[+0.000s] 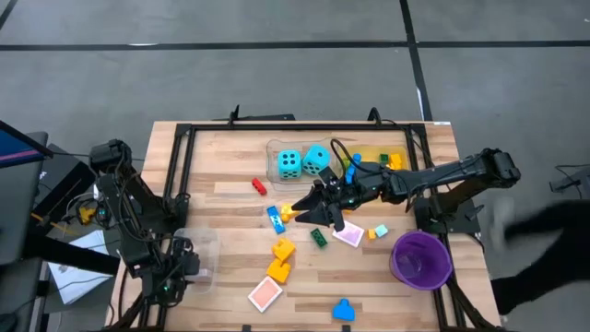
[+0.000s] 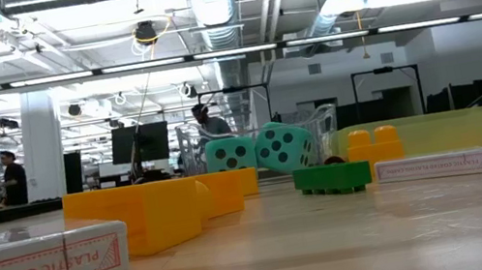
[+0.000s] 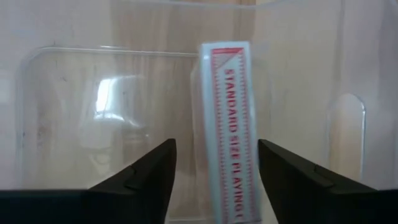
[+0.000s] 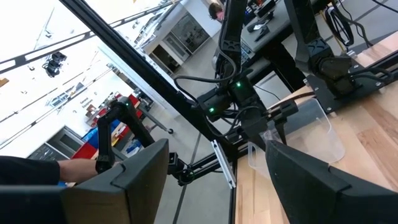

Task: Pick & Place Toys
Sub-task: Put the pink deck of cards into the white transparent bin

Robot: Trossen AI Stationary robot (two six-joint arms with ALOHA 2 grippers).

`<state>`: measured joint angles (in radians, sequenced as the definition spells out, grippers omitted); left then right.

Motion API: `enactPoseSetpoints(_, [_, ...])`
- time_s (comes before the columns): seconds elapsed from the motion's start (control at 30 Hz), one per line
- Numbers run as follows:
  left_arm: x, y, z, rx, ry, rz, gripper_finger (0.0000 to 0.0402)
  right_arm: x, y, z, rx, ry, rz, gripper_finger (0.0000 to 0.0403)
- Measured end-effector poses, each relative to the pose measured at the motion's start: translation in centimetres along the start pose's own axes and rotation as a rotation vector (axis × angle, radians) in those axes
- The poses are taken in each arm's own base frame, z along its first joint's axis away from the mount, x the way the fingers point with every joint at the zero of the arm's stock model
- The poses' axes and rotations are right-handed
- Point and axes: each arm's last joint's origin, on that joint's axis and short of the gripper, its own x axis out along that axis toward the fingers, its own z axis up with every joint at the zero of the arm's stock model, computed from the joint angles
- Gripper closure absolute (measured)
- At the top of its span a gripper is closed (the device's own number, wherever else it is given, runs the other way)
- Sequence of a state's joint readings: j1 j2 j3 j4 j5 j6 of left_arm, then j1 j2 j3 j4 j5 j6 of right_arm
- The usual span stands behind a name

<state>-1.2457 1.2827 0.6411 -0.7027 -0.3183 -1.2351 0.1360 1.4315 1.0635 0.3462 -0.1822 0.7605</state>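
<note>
Two turquoise dice (image 1: pixel 302 162) sit in a clear tray (image 1: pixel 275 148) at the far middle and also show in the low view (image 2: pixel 263 149). Red (image 1: pixel 259 186), blue (image 1: pixel 275 219), yellow (image 1: pixel 288 213), green (image 1: pixel 319 237) and orange (image 1: pixel 279 269) bricks and flat pink card boxes lie loose on the table. My right gripper (image 1: pixel 312 210) is open and empty above the yellow and green bricks; its wrist view (image 4: pixel 217 146) looks toward the left arm. My left gripper (image 1: pixel 175 274) is open over a clear tray (image 1: pixel 198 244) at the near left. A white and red card box (image 3: pixel 227 124) in that tray shows between its fingers.
A purple bowl (image 1: pixel 421 258) stands at the near right. A yellow tray (image 1: pixel 387 152) with several bricks sits beside the dice tray. A blue piece (image 1: pixel 343 310) lies near the front edge. A black frame (image 1: pixel 175 175) borders the table. A person's dark trouser leg shows right of the table.
</note>
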Motion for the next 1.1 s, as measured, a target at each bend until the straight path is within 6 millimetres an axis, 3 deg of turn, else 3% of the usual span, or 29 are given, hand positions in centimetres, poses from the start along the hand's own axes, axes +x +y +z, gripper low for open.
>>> enactPoseSetpoints(0.17, [-0.02,0.37,-0.14,0.016,0.019,0.035,0.0212,0.00,0.01,0.01,0.000,0.000,0.000,0.0143])
enactPoseSetpoints(0.67, [-0.04,0.58,-0.26,0.072,0.049,0.049,0.0231,0.00,0.01,0.01,0.000,0.000,0.000,0.0143])
enactPoseSetpoints(1.1, [-0.06,0.46,-0.27,0.066,0.062,0.034,0.0332,0.00,0.01,0.01,0.000,0.000,0.000,0.0143])
